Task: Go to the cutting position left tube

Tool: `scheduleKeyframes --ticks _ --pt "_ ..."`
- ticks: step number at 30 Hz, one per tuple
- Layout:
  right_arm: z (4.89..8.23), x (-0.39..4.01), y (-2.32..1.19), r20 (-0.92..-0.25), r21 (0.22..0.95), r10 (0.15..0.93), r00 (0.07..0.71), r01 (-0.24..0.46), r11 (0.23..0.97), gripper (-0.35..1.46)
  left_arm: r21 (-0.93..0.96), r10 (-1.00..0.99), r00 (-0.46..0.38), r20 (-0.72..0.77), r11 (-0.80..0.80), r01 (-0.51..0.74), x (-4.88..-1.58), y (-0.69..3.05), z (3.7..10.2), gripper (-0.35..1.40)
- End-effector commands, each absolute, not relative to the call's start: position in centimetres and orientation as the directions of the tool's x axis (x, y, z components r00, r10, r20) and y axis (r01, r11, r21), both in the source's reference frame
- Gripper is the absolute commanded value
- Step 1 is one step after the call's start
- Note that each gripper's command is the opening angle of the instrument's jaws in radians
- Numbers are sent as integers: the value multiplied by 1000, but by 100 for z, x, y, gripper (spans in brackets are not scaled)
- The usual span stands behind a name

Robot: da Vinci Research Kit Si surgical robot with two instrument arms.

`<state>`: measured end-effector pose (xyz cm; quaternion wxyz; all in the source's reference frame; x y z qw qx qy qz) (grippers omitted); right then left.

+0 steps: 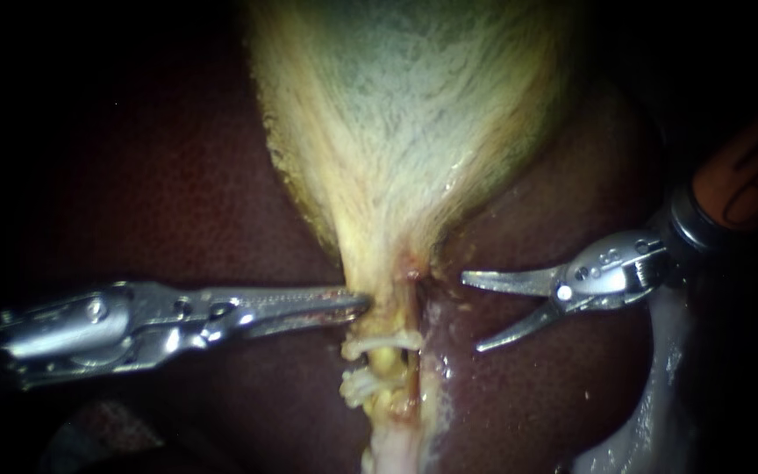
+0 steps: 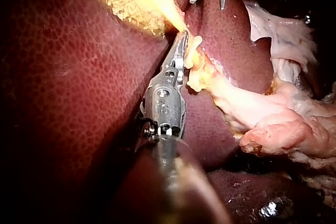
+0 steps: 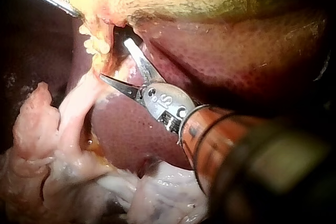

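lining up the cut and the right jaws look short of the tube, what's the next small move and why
Probably ease the right instrument toward the tube below the gallbladder. Its jaws stand open, but bare liver shows between them and the tube, so nothing lies between the jaws yet.
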<state>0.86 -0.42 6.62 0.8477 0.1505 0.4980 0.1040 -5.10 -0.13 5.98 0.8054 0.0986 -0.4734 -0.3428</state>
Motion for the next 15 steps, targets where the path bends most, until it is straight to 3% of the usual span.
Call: scheduleKeyframes --ticks 1,8,15 --pt "663 87 -45 -814 363 326 480 -16 932 143 484 -645 316 695 746 457 -509 -12 597 -35" --pt "669 104 -70 -828 373 311 466 44 927 143 486 -648 316 693 743 460 -489 -5 587 -35" --pt "689 141 -109 -815 433 345 465 95 896 143 479 -655 314 688 734 481 -466 9 578 -35"
